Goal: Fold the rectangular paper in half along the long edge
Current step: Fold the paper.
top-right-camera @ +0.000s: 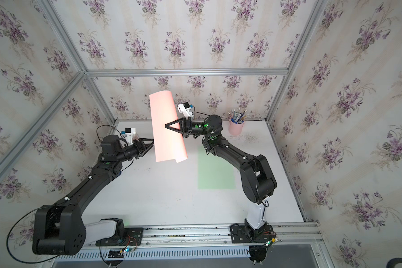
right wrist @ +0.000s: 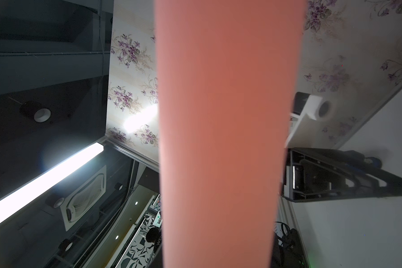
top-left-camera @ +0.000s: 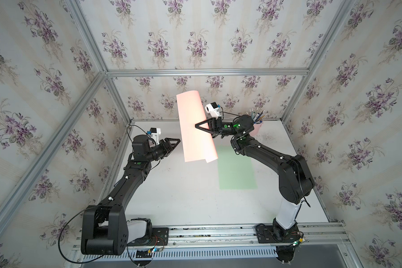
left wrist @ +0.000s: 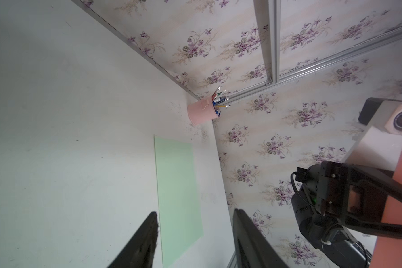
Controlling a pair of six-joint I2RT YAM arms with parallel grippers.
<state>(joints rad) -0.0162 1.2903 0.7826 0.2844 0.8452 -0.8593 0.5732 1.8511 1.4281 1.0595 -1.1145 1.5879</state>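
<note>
Jaws of my right gripper are pinched onto the pink paper, gripping it partway along one long side and holding it in the air, clear of the white table. The sheet is curled lengthwise into a loose arch. At the end nearest my base a second layer peeks out from under the top one. In my right wrist view the pink paper fills the middle as a broad salmon band. My left gripper is released, its two fingers spread with nothing between them. It hovers just beside the paper's opposite long side, facing my right gripper, and in a top view a thin gap shows between its tip and the sheet. Lower down, on my right gripper's side of the paper and back toward that arm's elbow, a pale green sheet lies flat on the table. Beyond my right wrist, in the table's far corner against the wall, stands a pink pen cup bristling with pens and pencils. Violet-flowered wallpaper in a metal frame closes in the space past both grippers.
</note>
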